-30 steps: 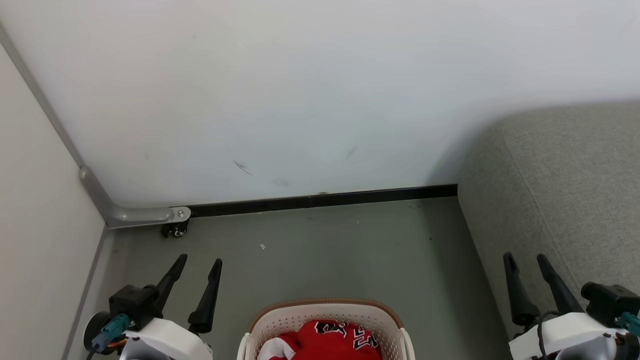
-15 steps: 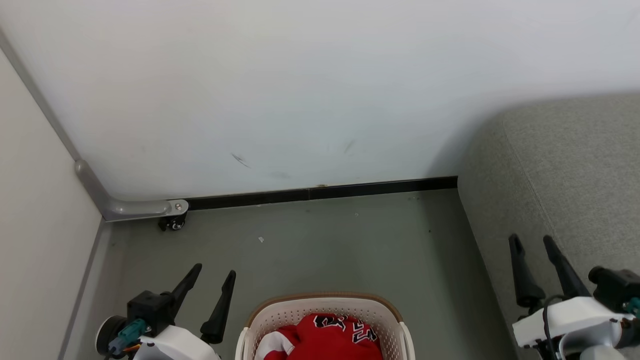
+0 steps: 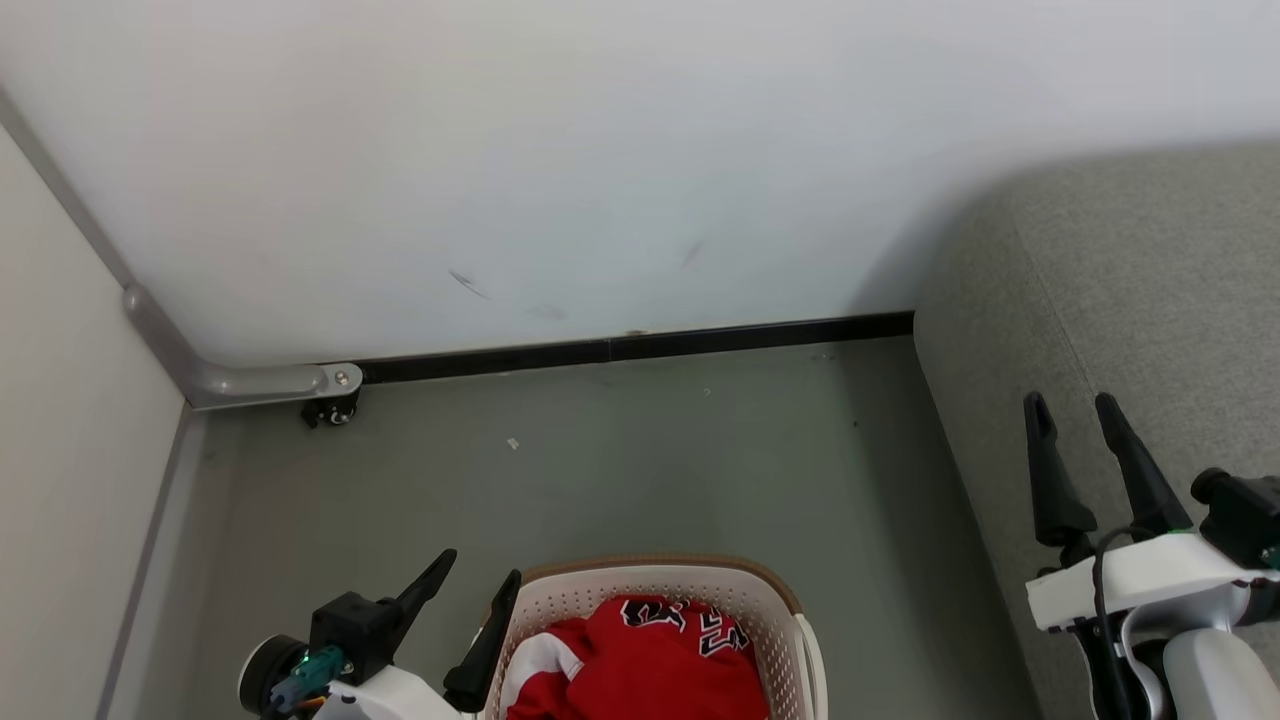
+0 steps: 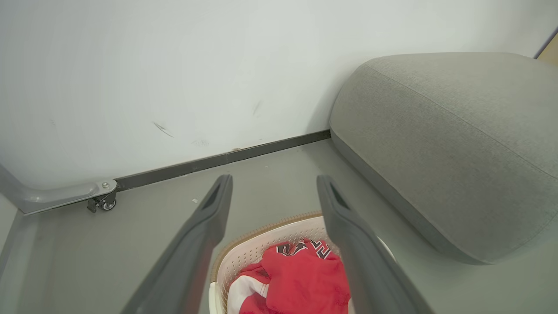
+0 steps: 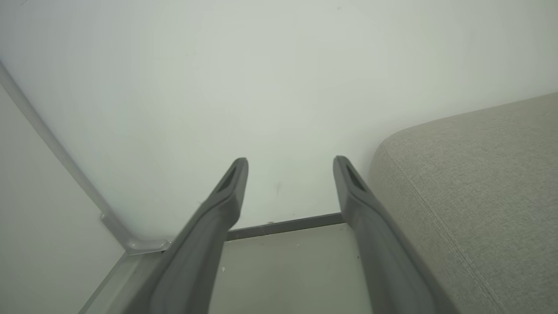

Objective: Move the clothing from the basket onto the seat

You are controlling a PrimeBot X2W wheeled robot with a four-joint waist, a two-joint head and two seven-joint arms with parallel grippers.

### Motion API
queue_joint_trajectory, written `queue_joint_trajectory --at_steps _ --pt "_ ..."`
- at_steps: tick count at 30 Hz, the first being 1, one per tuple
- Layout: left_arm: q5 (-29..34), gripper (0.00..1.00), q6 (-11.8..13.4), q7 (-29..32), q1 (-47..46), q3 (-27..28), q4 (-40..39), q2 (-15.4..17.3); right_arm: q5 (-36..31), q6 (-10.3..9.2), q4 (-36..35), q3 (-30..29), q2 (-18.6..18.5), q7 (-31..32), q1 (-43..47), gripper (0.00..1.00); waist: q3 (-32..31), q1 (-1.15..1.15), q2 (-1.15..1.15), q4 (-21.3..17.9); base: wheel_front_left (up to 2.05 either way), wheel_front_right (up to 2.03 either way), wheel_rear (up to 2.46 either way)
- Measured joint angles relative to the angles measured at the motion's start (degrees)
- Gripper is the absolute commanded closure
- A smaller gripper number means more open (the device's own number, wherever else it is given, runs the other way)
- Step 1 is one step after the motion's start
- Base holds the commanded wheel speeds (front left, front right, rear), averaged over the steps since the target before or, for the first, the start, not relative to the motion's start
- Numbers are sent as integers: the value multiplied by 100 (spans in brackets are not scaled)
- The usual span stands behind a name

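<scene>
The clothing (image 3: 640, 665), red with white trim and black numerals, lies bunched in the cream basket (image 3: 600, 600) at the bottom middle of the head view. My left gripper (image 3: 482, 565) is open, its fingertips beside the basket's left rim, holding nothing. In the left wrist view the left gripper (image 4: 274, 179) frames the clothing (image 4: 301, 279) and the basket (image 4: 257, 248) below it. The grey seat (image 3: 1150, 300) fills the right side. My right gripper (image 3: 1070, 400) is open and empty in front of the seat's side. The right gripper (image 5: 291, 159) points at the wall, with the seat (image 5: 471, 183) to its right.
A white wall with a black baseboard (image 3: 640, 345) closes the far side. A grey metal foot with a caster (image 3: 330, 408) sticks out at the left corner beside a pale panel (image 3: 60, 450). Grey floor (image 3: 650, 460) lies between basket, wall and seat (image 4: 436, 131).
The head camera has tilted, showing more of the basket. My left gripper has moved right, up to the basket's left rim. My right gripper has risen up the view along the seat's side.
</scene>
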Motion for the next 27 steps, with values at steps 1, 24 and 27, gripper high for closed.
queue_joint_trajectory --at_steps 1,24,27 --pt "-33 0 -1 0 -33 -45 12 1 0 0 -13 7 1 0 -30 0 33 0 0 -5 0 0 0" --pt "-327 0 -1 29 -975 -1004 546 130 133 0 -409 104 -3 -14 -916 0 1198 0 0 -160 0 0 0" --pt "-350 0 -1 90 -1146 -1150 614 119 178 0 -436 137 -3 -14 -1038 0 1376 0 0 -194 0 0 0"
